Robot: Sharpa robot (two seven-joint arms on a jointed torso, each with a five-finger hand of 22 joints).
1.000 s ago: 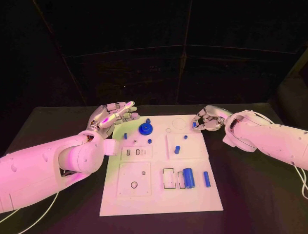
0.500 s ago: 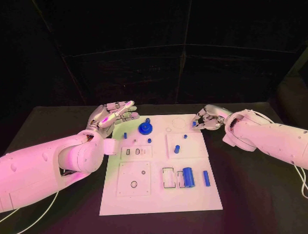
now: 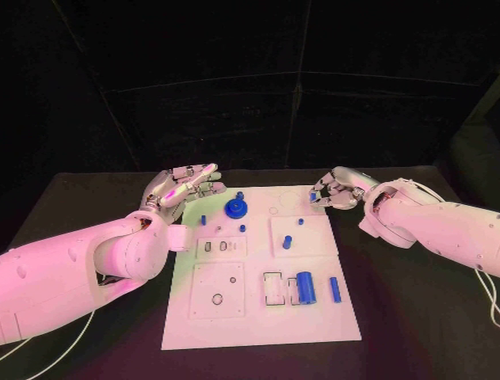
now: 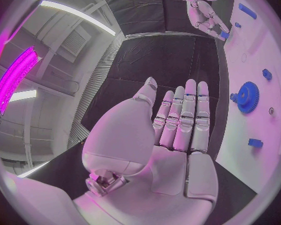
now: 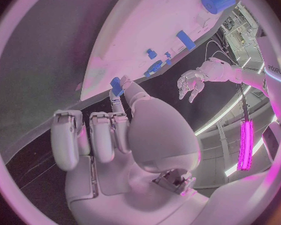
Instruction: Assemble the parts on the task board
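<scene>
Right hand [image 3: 337, 192] pinching a small blue part [image 5: 117, 85] in its fingers over the task board [image 3: 318, 313] (left hand [image 3: 187, 187] part open, empty), next: seat it in a socket.

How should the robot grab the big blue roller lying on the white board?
Probably around the middle of the big blue cylinder, coming from above with fingers on its two long sides. It lies flat on the white task board, beside an open slot, so its rounded flanks are free.
</scene>
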